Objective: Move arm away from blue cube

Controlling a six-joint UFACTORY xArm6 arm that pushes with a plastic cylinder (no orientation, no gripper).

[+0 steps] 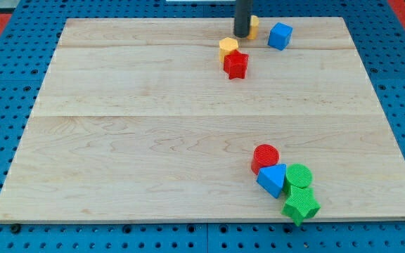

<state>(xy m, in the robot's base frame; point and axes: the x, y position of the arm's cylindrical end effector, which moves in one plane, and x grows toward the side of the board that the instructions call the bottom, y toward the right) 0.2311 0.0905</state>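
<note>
- Two blue, two red, two green, two yellow blocks on counter [118, 126].
- Blue cube [280, 35]: tilted, near top, just right of my tip [242, 34].
- No jaws on this rod.

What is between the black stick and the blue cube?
In the camera view, a yellow block peeks out right behind my tip; beyond it, only bare wood separates it from the blue cube.

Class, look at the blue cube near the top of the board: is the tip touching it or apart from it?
Apart. My tip stands left of the blue cube, with bare board between them.
</note>
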